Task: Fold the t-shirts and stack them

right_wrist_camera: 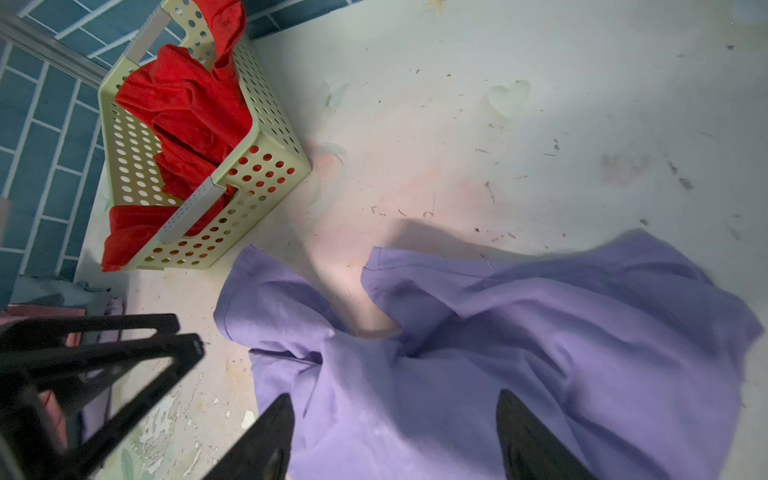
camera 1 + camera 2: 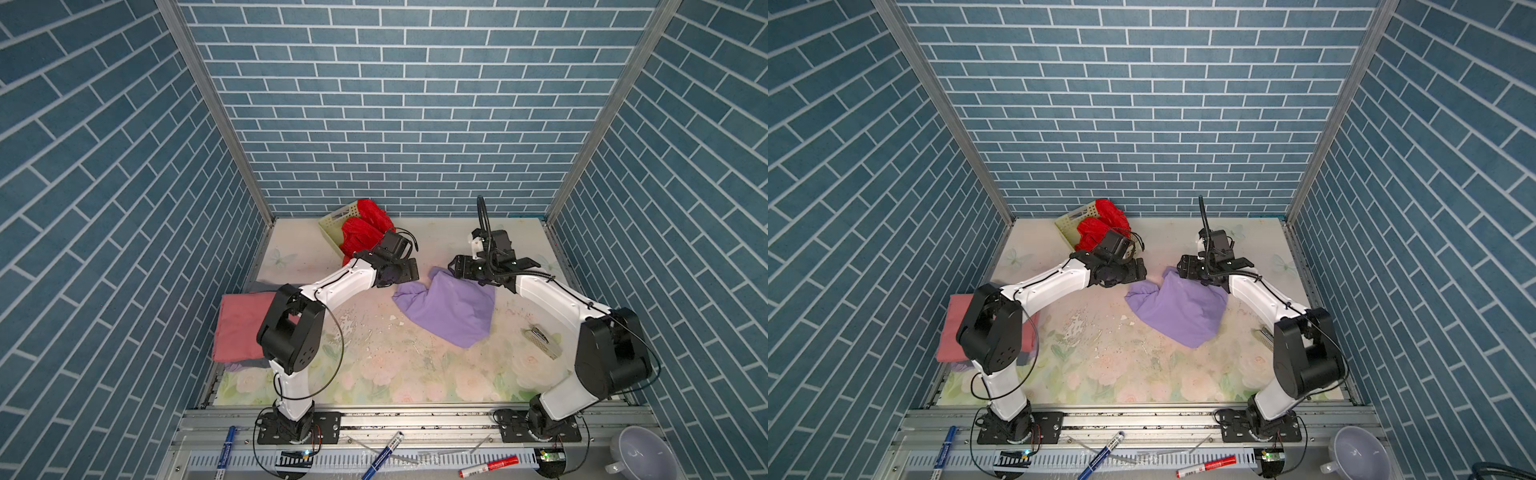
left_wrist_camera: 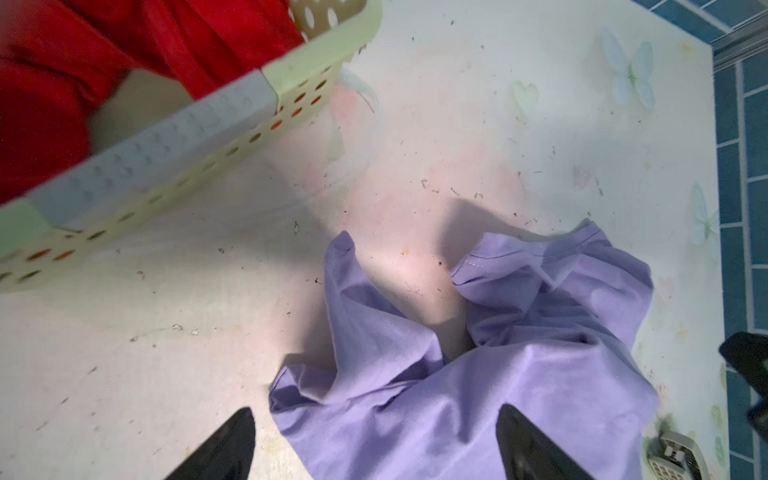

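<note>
Lying well out to the outer side of the left pincer (image 3: 374, 453), a folded salmon-pink t-shirt (image 2: 239, 328) sits on a grey t-shirt (image 2: 264, 286), of which only an edge shows beneath it. Just beyond that pincer, toward the back wall, stands a pale yellow basket (image 2: 332, 226) with a bright red t-shirt (image 2: 359, 235) bunched inside it and spilling over the rim. The left pincer hangs with its fingers spread wide and nothing between them, poised above the nearer edge of the lilac-purple t-shirt (image 2: 449, 307). That shirt lies crumpled on the flowered table (image 2: 374, 365), below and between the two pincers, one sleeve folded up toward the left one. The right pincer (image 1: 399, 440) hovers over the shirt's far side, its fingers likewise spread and empty, with purple cloth under both tips. Past it, on its outer side, lies a small grey perforated object (image 2: 544, 343) that I cannot identify.
</note>
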`<state>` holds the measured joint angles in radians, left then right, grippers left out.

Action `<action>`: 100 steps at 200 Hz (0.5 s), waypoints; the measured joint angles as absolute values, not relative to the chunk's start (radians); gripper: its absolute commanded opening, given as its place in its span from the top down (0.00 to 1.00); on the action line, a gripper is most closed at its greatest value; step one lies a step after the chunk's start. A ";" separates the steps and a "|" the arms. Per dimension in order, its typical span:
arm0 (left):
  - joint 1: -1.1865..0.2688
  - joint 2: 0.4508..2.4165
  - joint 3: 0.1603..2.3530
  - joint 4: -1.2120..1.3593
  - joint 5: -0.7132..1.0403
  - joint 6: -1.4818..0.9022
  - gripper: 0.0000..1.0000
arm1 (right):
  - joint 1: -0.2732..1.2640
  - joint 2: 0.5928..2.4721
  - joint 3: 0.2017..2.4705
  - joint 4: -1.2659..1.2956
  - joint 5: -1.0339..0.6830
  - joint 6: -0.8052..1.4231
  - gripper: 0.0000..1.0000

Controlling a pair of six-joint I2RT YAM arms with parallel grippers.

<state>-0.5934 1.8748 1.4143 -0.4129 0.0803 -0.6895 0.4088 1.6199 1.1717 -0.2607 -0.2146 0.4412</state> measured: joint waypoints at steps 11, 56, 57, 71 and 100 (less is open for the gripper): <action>-0.593 1.911 1.423 -0.404 0.081 -0.688 0.14 | 0.419 1.661 1.205 -0.257 -0.215 0.441 0.23; -0.593 2.016 1.463 -0.391 0.080 -0.684 0.29 | 0.485 1.806 1.307 -0.284 -0.205 0.441 0.26; -0.593 2.016 1.463 -0.390 0.080 -0.685 0.30 | 0.487 1.811 1.309 -0.285 -0.205 0.441 0.27; -0.593 2.023 1.462 -0.374 0.082 -0.691 0.42 | 0.501 1.845 1.327 -0.305 -0.199 0.440 0.44; -0.587 2.018 1.439 -0.313 0.101 -0.693 0.75 | 0.517 1.914 1.374 -0.350 -0.177 0.435 0.95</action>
